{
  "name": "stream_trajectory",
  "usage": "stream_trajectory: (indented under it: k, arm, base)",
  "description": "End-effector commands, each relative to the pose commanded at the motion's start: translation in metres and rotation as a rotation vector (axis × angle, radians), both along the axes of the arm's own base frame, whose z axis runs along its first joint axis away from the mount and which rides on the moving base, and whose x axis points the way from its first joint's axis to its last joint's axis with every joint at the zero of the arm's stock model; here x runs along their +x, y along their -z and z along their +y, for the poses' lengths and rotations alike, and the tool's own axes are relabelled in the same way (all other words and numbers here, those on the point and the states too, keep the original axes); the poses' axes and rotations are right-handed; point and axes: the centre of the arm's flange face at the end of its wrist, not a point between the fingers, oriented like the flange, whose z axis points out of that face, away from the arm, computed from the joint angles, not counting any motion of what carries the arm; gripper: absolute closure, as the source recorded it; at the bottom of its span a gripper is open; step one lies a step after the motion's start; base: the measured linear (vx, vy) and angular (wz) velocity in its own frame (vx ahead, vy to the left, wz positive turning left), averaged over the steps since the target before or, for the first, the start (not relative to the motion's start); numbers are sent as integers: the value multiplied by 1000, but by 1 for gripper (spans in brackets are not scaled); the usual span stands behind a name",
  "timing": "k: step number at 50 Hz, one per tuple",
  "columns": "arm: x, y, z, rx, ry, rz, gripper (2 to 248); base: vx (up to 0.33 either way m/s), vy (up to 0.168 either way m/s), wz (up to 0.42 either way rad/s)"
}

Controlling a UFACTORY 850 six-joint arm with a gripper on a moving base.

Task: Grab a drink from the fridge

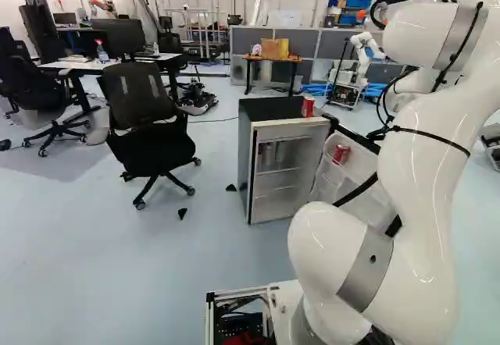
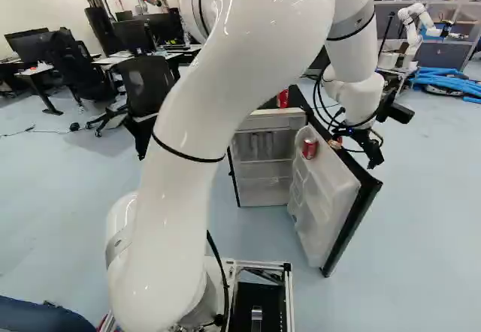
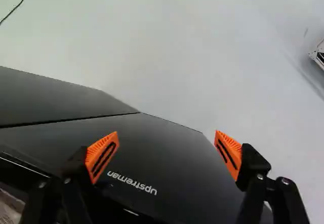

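Note:
In the right base view my gripper point(image 2: 371, 156) hangs beyond the open fridge door point(image 2: 323, 189), on its outer side. The wrist view shows the gripper point(image 3: 166, 150) open, orange pads wide apart with nothing gripped, and the door's dark outer face point(image 3: 167, 168) below and between them. The fridge point(image 1: 283, 169) stands with its shelves exposed. A red can point(image 1: 341, 154) sits in the door's upper rack, also visible as the red can point(image 2: 310, 148) in the right base view. Another red can point(image 1: 308, 105) stands on the fridge top. Pale, unclear items point(image 1: 269, 154) are on the upper inside shelf.
A black office chair point(image 1: 148, 122) stands left of the fridge in the left base view, with desks point(image 1: 117, 64) behind. Another robot point(image 2: 413, 31) stands at the far right, near blue tubing point(image 2: 451, 82). Small dark pieces point(image 1: 182, 213) lie on the floor.

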Motion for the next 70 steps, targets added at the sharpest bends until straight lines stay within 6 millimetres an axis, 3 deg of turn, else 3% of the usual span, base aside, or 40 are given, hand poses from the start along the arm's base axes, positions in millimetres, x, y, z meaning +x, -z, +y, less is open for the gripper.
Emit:
stream_trajectory:
  k: [36, 70]
  arm:
    - [-23, 3, 17, 137, -3, 89, 3]
    - [-39, 3, 42, 153, -7, 104, 3]
  base:
    - [0, 0, 0]
    - [0, 0, 0]
